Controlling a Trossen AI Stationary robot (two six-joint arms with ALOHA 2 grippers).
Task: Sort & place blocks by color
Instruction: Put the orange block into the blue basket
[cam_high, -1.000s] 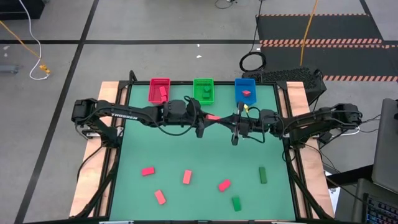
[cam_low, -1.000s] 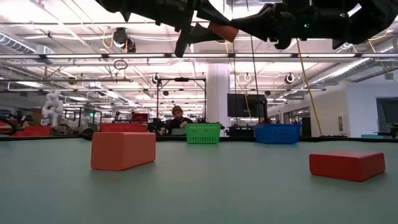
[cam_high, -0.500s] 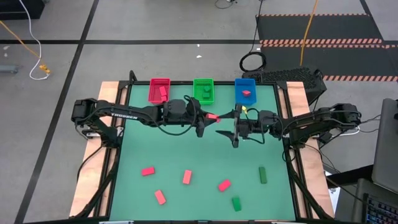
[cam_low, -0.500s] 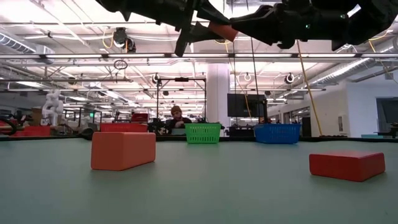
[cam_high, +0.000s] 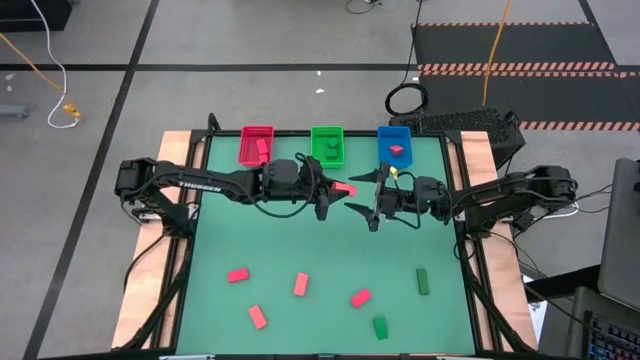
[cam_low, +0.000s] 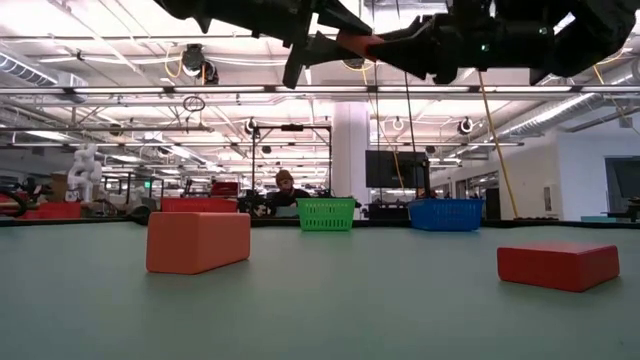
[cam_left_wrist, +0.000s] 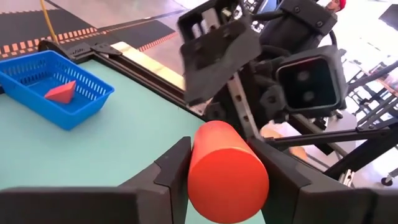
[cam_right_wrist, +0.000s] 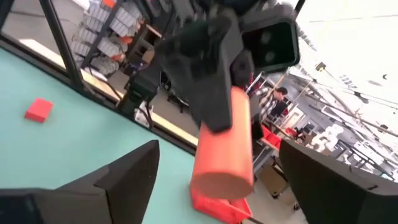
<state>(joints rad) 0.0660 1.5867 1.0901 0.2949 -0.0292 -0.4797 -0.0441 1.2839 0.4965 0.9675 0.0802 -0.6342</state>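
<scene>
High above the middle of the green table (cam_high: 300, 240), a red cylinder-shaped block (cam_high: 343, 189) hangs in my left gripper (cam_high: 334, 190), which is shut on it and reaches in from the table's left. My right gripper (cam_high: 362, 195) faces it from the right, open. Its fingers stand on either side of the block's free end (cam_right_wrist: 222, 177) without touching. Three more red blocks (cam_high: 237, 274) (cam_high: 301, 285) (cam_high: 258, 316) lie flat near the front, with a fourth (cam_high: 361, 297) and two green blocks (cam_high: 423, 280) (cam_high: 380, 326) farther right. My left gripper pinches the red cylinder's curved sides (cam_left_wrist: 200, 167) between its two fingers. The fingers come almost level from the table's left and lie along the cylinder. The cylinder is lifted well clear of the table and sticks out past the fingertips toward my right gripper.
Along the far edge stand a red bin (cam_high: 257, 144), a green bin (cam_high: 327, 144) and a blue bin (cam_high: 394, 146), each with a block or two inside. The table's middle strip under the arms is bare. A person (cam_low: 285, 190) sits in the room beyond.
My right gripper, which was shut and empty at the red cylinder's free end, has opened wide. The cylinder has stayed where it was, in my left gripper.
</scene>
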